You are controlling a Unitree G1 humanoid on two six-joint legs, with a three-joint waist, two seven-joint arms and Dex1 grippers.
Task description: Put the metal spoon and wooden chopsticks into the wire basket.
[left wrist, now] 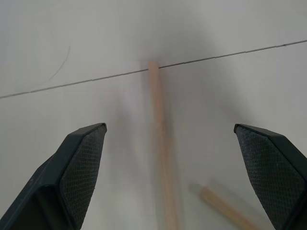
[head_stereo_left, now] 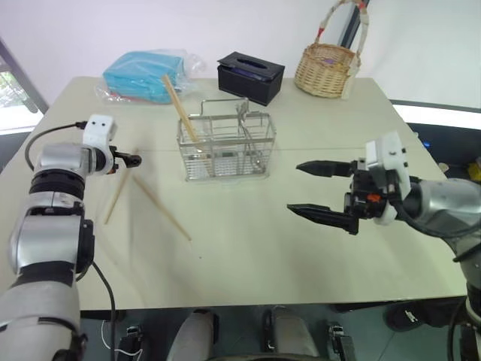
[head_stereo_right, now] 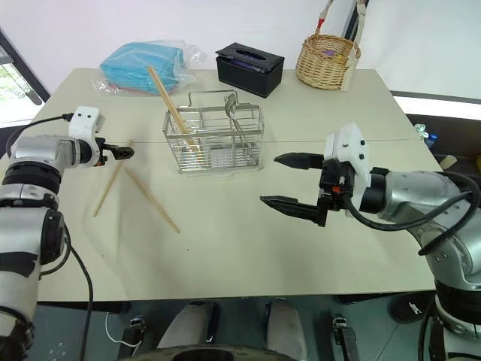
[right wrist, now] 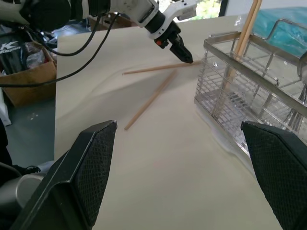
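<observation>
- Left gripper [left wrist: 172, 158] over two light-tan wooden chopsticks [head_stereo_left: 143, 197] lying on beige table [head_stereo_left: 301, 248], jaws wide apart.
- Right gripper [head_stereo_left: 323, 192] empty, jaws apart, near silver wire basket [head_stereo_left: 225, 147].

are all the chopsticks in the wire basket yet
No. Two chopsticks stand tilted in the wire basket; two chopsticks lie flat on the table, outside it.
</observation>
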